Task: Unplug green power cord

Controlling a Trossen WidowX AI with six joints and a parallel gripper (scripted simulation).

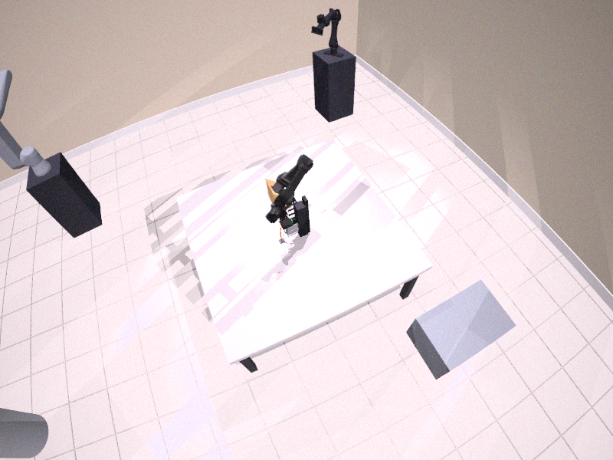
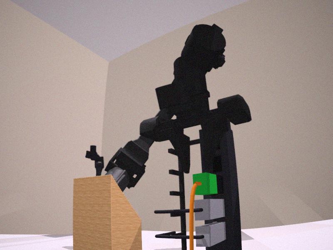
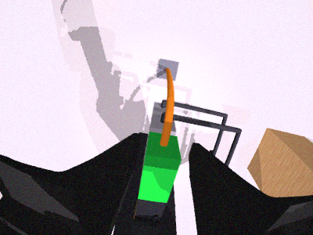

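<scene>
- The black two-fingered pincer (image 1: 290,221) (image 2: 201,169) (image 3: 165,145) is partway open, points downward and has hold of nothing.
- The green box-shaped plug (image 1: 292,219) (image 2: 205,183) (image 3: 158,184) is just below the pincer, against the socket face of the upright black power strip (image 1: 303,218) (image 2: 233,188) (image 3: 127,211); it looks plugged in. In the wrist view it lines up with the gap between the fingers, and whether either finger touches it cannot be told.
- The orange round cord (image 1: 281,232) (image 2: 191,215) (image 3: 170,98) leaves the plug's outer face and drops below the pincer towards a small grey square block (image 1: 282,241) (image 3: 169,67).
- Lower than the pincer and the green plug, two grey box-shaped plugs (image 2: 209,209) sit one above the other along the strip, each with a black cord.
- Also below the pincer, off to one side, stands a wood-grained block with a sloping face (image 1: 270,190) (image 2: 92,212) (image 3: 287,164).
- The white counter (image 1: 346,277) (image 2: 282,236) (image 3: 235,47) spreads beneath the pincer.
</scene>
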